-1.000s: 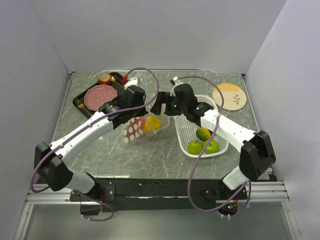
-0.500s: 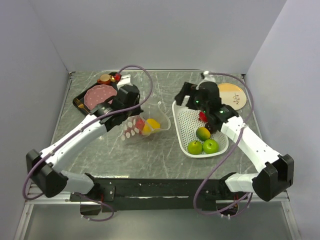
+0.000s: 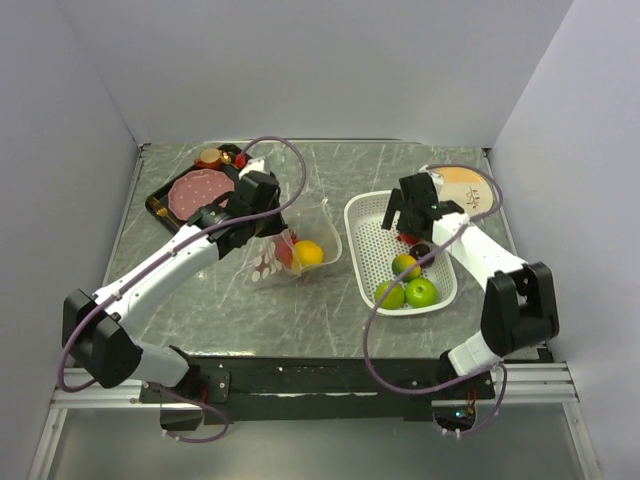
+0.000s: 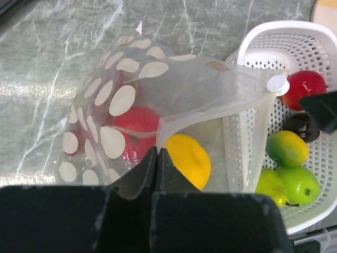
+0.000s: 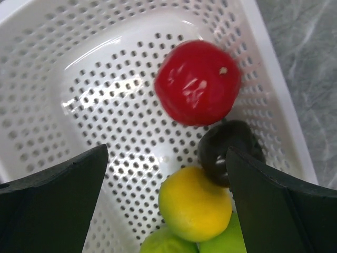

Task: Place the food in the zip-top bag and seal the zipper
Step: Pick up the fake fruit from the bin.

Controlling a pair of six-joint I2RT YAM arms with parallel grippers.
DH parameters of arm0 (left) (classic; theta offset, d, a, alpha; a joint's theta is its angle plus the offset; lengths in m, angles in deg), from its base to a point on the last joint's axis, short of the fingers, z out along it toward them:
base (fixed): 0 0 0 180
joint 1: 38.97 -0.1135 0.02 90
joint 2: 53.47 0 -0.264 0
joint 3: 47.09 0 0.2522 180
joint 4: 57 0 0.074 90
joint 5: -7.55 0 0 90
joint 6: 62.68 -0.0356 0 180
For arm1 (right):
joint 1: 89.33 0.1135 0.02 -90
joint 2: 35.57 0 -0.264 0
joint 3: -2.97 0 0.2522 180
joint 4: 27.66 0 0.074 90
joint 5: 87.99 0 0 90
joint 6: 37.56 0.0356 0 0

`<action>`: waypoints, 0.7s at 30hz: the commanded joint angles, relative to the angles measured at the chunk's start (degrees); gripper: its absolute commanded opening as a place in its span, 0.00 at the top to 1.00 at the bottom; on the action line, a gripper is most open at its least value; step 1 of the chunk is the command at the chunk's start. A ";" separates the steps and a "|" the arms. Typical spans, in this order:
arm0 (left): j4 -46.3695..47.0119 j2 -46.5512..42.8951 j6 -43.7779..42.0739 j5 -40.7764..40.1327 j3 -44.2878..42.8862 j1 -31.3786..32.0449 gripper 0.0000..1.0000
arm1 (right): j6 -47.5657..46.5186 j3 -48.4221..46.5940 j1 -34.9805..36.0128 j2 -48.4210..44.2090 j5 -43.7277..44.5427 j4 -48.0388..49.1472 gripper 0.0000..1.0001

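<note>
- As counted across the views, toy fruits total seven: five in the white perforated plastic basket (image 3: pixel 375 250), two inside the clear plastic zip-top bag (image 3: pixel 322 235) printed with white dots.
- Basket contents: one glossy red apple (image 5: pixel 197 81); one dark round plum (image 5: pixel 231 153); one yellow-green citrus (image 5: pixel 195 208); two green apples (image 4: pixel 301 184), touching each other at the near end.
- Bag contents: one yellow-orange citrus (image 4: pixel 189 158); one reddish fruit (image 4: pixel 134 124), its kind blurred by the plastic.
- Bag position: on the grey-green marbled desk (image 3: pixel 320 320), just left of the basket, mouth gaping toward it. The zipper (image 4: pixel 221 108) along the mouth edge is unsealed, with a white round tab (image 4: pixel 276 84) at its end.
- Left end effector (image 4: pixel 157 158): fingers pressed together, pinching the near lip of the bag's mouth.
- Right end effector (image 5: pixel 166 158): fingers spread fully wide over the far half of the basket, holding nothing. The red apple, plum and citrus lie in the gap between them, none gripped.
- Other: one black tray (image 3: pixel 157 205) at far left, bearing one flat pink round plate (image 3: pixel 200 188) and one small brown round cup (image 3: pixel 209 157); one round cream-and-orange plate (image 3: pixel 465 190) at far right.
</note>
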 commanded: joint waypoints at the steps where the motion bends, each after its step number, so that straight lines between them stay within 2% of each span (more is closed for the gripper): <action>1: 1.51 0.47 -1.11 1.25 -2.57 0.05 0.99 | -0.05 -6.00 -2.25 4.54 2.61 0.85 0.00; 8: 2.03 1.00 -0.93 2.04 -1.69 0.05 0.99 | 1.09 -10.66 -2.60 12.54 3.13 -0.03 0.00; 21: 0.98 2.23 -2.07 1.60 -3.45 0.05 0.99 | 0.75 -9.34 -2.69 16.15 3.30 3.23 0.00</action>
